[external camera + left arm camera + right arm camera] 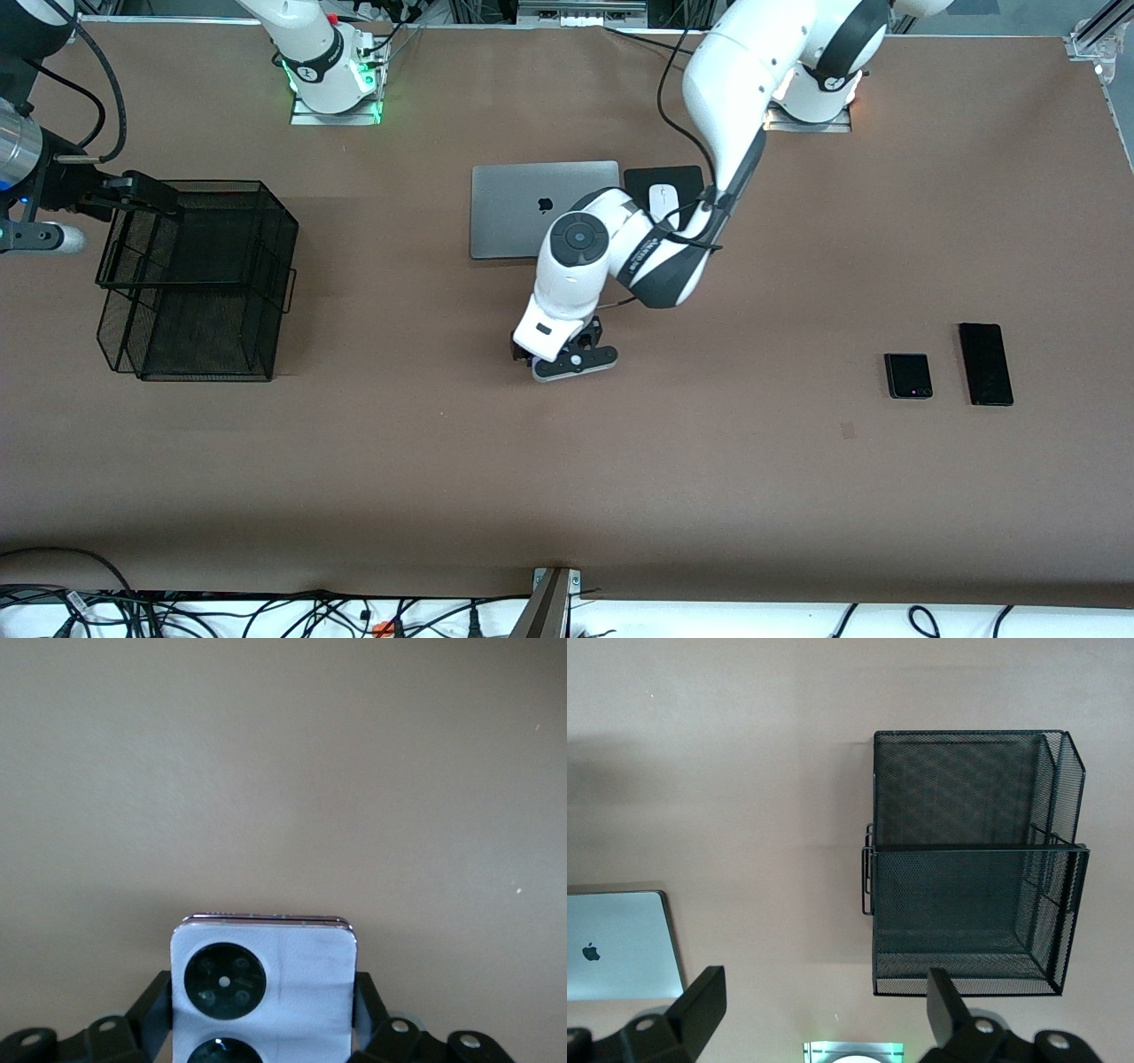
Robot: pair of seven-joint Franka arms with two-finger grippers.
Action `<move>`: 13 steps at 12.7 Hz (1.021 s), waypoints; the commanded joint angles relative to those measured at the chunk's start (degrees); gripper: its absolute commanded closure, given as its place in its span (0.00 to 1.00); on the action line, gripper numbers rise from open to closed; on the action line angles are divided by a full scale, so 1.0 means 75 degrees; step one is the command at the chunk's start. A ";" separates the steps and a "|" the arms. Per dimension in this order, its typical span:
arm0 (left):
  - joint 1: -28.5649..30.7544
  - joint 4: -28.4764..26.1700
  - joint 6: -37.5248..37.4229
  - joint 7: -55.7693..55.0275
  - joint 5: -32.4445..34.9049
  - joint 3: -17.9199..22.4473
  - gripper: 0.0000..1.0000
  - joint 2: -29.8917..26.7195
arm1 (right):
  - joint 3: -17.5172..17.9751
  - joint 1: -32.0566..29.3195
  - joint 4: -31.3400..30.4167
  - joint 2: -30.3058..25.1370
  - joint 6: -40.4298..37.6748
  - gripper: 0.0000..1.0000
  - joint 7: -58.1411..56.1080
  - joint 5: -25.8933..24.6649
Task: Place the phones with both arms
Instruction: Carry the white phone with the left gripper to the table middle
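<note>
Where the matte brown table (354, 461) lies bare, the left gripper (567, 353) hangs low over its middle, nearer the front camera than the smooth grey laptop (514, 208), its fingers (152, 1010) clenched on the side edges of the lilac phone (264, 988), a squarish, round-cornered slab with two black camera circles. The squarish black phone (908, 376) and the long slim phone (985, 363), both flat and glossy, lie side by side, just apart, toward the left arm's end. A white mouse (664, 203) sits on a black pad (642, 182) beside the laptop. The right gripper (819, 1014) waits, fully released and holding nothing, above the black wire-mesh basket (190, 283), a boxy, tiered bin with nothing visible in it.
</note>
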 commanded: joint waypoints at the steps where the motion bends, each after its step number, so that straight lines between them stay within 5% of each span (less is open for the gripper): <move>1: -0.0187 0.0430 0.0397 -0.0078 -0.0010 0.0165 0.90 0.0546 | -0.0011 0.0018 0.0148 0.0081 -0.0097 0.00 -0.0009 0.0019; 7: -0.0328 0.0418 0.0434 -0.0078 -0.0010 0.0224 0.89 0.0723 | 0.0001 0.0030 0.0160 0.0140 -0.0062 0.00 -0.0150 -0.0063; 11: -0.0387 0.0395 0.0423 -0.0078 0.0002 0.0259 0.75 0.0841 | 0.0013 0.0100 0.0160 0.0268 -0.0028 0.00 -0.0080 -0.0110; 13: -0.0398 0.0406 0.0434 -0.0078 0.0014 0.0387 0.00 0.0829 | 0.0013 0.0135 0.0300 0.0374 -0.0062 0.00 -0.0150 -0.0063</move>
